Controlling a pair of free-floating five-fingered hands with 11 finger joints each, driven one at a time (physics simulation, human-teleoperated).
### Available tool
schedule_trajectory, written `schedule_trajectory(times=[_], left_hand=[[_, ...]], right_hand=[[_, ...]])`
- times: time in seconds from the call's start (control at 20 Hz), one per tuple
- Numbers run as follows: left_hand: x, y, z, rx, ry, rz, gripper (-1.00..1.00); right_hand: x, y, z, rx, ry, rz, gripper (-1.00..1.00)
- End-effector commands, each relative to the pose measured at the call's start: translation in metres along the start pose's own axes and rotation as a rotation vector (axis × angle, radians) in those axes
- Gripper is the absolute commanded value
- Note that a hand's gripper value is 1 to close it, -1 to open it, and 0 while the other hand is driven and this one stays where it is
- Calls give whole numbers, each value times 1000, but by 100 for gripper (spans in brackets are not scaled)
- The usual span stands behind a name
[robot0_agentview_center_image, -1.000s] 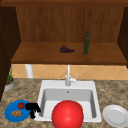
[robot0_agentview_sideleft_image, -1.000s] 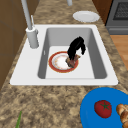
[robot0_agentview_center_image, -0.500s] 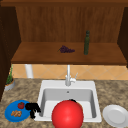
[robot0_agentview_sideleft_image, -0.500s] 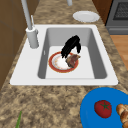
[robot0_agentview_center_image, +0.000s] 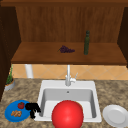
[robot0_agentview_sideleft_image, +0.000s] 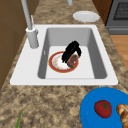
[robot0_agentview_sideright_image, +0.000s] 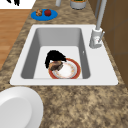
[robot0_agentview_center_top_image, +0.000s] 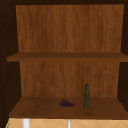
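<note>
A red-rimmed white plate (robot0_agentview_sideleft_image: 57, 63) (robot0_agentview_sideright_image: 69, 70) lies on the sink floor. My right hand (robot0_agentview_sideleft_image: 71, 50) (robot0_agentview_sideright_image: 53, 57) is down in the basin over the plate's front edge, its fingers curled round a brown lump (robot0_agentview_sideleft_image: 73, 60) (robot0_agentview_sideright_image: 56, 65) that rests on the plate. In the front view a big red round shape (robot0_agentview_center_image: 67, 115) covers the front of the sink (robot0_agentview_center_image: 45, 87). My left hand (robot0_agentview_center_image: 32, 108) (robot0_agentview_sideright_image: 13, 2) hangs in the air with relaxed fingers beside the blue plate (robot0_agentview_center_image: 10, 113), holding nothing.
The blue plate (robot0_agentview_sideleft_image: 90, 117) left of the sink carries a tomato (robot0_agentview_sideleft_image: 103, 108) and brown bread pieces (robot0_agentview_center_image: 16, 113). A white plate (robot0_agentview_center_image: 115, 115) sits right of the sink. The faucet (robot0_agentview_center_image: 68, 77) stands behind the basin. The shelf above holds grapes (robot0_agentview_center_image: 66, 49) and a green bottle (robot0_agentview_center_image: 86, 42).
The right hand has shifted slightly over the red-rimmed plate, and the brown lump shows more clearly under it. The left hand has not moved.
</note>
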Motion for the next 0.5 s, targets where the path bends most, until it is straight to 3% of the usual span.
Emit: schedule_trajectory(times=[0.0, 0.15, 0.25, 0.35, 0.45], left_hand=[[0, 0, 0, 0, 0, 0, 0], [0, 0, 0, 0, 0, 0, 0], [0, 0, 0, 0, 0, 0, 0], [0, 0, 0, 0, 0, 0, 0], [0, 0, 0, 0, 0, 0, 0]], right_hand=[[-13, -9, -20, 27, 10, -28, -100], [-21, -10, -30, 80, 7, -58, -100], [-21, 6, -28, 122, 14, -83, -100], [-8, 28, -20, 129, 38, -61, -100], [2, 31, -17, 126, 54, -69, -100]])
